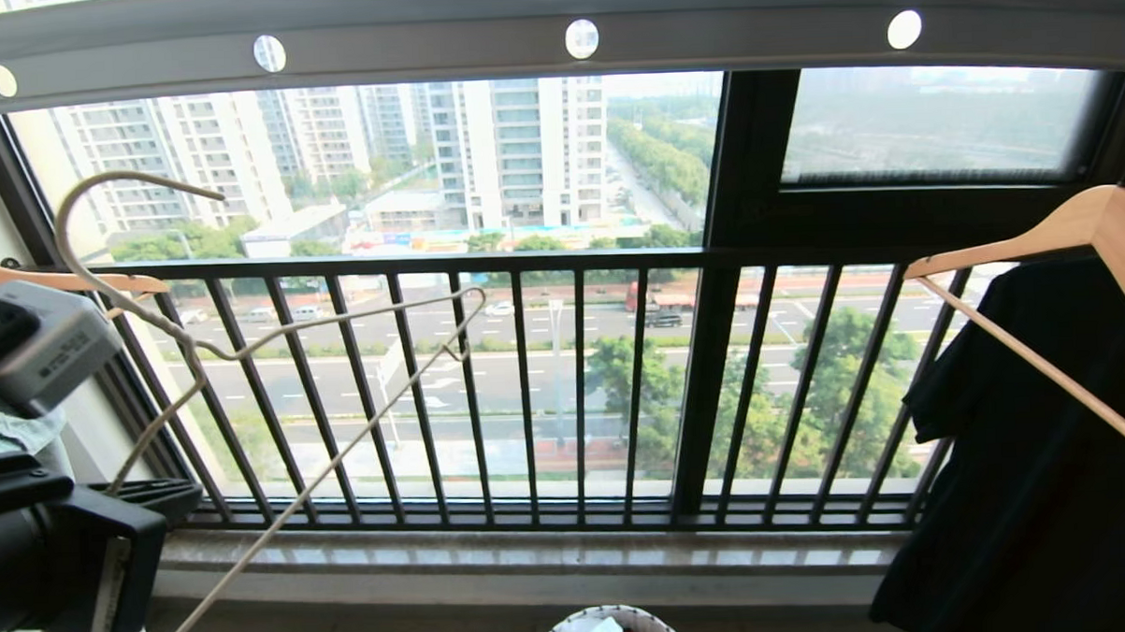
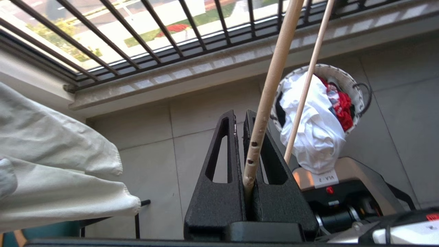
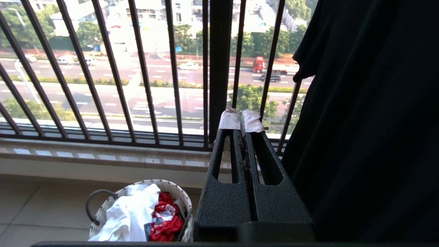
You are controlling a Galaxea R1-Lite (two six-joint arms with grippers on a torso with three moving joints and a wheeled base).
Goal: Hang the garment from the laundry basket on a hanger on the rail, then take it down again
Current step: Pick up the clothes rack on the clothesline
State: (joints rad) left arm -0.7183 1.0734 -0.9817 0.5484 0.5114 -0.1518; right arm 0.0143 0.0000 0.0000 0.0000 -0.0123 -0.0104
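Observation:
My left gripper (image 2: 240, 115) is shut on one wire of the thin cream hanger (image 1: 273, 340), with the wire wedged low between its black fingers. In the head view that gripper (image 1: 166, 493) is at the far left. The hanger's hook (image 1: 99, 187) stands tilted below the pale grey rail (image 1: 731, 39), apart from it. The white garment (image 2: 315, 133) lies crumpled in the laundry basket (image 2: 344, 73) on the floor, spilling over its near rim. The basket's rim (image 1: 653, 620) also shows at the head view's lower edge. My right gripper (image 3: 241, 120) is shut and empty beside the window bars.
A red garment (image 2: 341, 106) shares the basket. A black shirt (image 1: 1044, 449) hangs on a wooden hanger (image 1: 1083, 223) at the right, close to my right gripper. Another wooden hanger (image 1: 56, 278) and a pale cloth (image 2: 51, 154) are at the left. The black barred window railing (image 1: 527, 383) runs along the front.

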